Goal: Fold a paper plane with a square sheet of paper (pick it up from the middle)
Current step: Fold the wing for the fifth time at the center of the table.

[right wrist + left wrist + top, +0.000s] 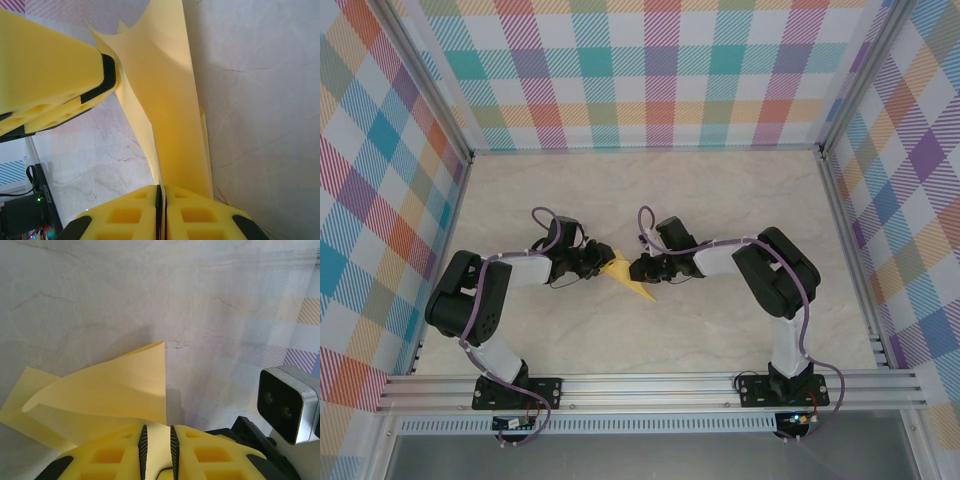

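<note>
Fingers first. From the top camera, the left fingers [594, 263] and right fingers [642, 268] meet nose to nose in the middle of the bench [720, 200]. Both are on the yellow paper sheet [630, 281]. It sits between them as a small creased shape, with one pointed corner sticking out toward the near edge. Plaid walls [620, 70] close in three sides.

Left wrist cam: the left fingers [146, 440] are nearly closed, with only a slim gap between the two black pads [173, 445]. The paper's face shows behind that gap, and they aren't pinching it. The yellow paper sheet [110, 390] is folded over. Its upper layer curls up off the bench and a lower layer pokes out flat to the left. Off to the right there's a grey camera block [287, 407] with two lenses.

Right wrist cam: the right fingers [161, 200] are pressed tight together. The yellow paper sheet [170, 100] comes straight up out of the seam between them, so that's a firm grip. From there the sheet bends away to the upper left, up to the black pad of the left fingers [50, 75]. Its right-hand fold edge runs close along the marbled bench [260, 100].
</note>
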You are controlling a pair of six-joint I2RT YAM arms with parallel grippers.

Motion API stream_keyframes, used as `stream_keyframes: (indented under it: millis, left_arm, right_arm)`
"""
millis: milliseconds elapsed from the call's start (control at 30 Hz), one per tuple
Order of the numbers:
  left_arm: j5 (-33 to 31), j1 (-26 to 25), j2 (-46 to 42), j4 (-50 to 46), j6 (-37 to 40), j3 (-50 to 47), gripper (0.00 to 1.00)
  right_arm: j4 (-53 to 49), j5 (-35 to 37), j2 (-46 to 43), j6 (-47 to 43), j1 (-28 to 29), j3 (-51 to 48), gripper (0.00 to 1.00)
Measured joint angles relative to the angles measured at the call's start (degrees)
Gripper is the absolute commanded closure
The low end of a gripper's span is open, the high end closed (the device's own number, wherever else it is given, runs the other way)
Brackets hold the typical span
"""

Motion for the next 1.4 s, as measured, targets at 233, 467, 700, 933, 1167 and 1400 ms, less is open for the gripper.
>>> stream_keyframes:
  millis: [233,467,700,933,1167,1400]
  left_arm:
    - [0.0,0.0,0.4,-1.1,0.2,0.6,0.78]
    - [-0.1,0.0,0.5,-1.3,0.4,0.6,0.78]
    - [-1.1,0.0,0.9,-1.4,0.5,0.6,0.78]
    - [-1.0,0.0,1.4,-1.2,0.4,0.6,0.78]
    - [0.2,-0.6,-0.3,-0.9,0.5,0.2,0.77]
    - [0.2,-3.0,-2.8,-1.1,0.9,-0.1,0.77]
  right_arm:
    - [0.5,-2.4,1.3,0.0,-0.4,0.0,0.93]
    - [1.0,-4.8,1.9,0.0,-0.7,0.1,0.93]
    - [-0.1,-5.5,2.5,0.0,-0.8,1.1,0.93]
    - [-2.6,-5.8,3.2,0.0,-0.9,2.7,0.94]
    - [-4.7,-5.9,3.6,0.0,-1.0,3.8,0.94]
    - [-5.3,-5.9,3.7,0.0,-1.0,4.2,0.93]
